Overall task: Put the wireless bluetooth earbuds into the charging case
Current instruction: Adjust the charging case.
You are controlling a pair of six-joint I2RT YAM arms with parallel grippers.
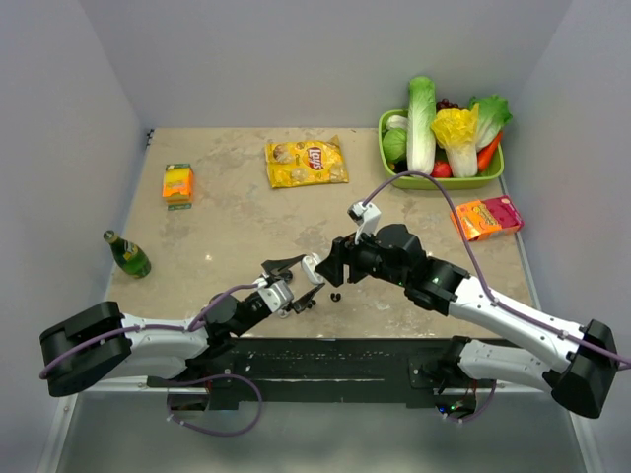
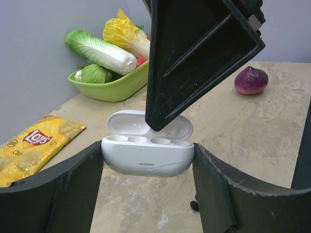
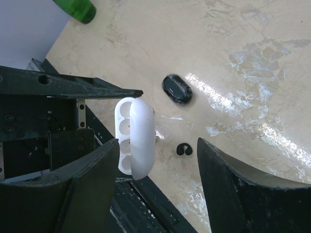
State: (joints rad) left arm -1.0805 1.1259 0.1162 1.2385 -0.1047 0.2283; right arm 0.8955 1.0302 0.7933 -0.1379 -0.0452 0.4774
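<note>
Tabletop; charging case level, lid open

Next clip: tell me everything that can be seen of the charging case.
The charging case is a small, glossy white plastic pill shape with rounded ends. Its lid stands open, tipped back, showing four round wells in a row, all empty. It sits level, clamped end to end between the fingers of the left end effector, seemingly lifted off the table. One finger of the right end effector hangs over the lid; contact cannot be told.
</note>
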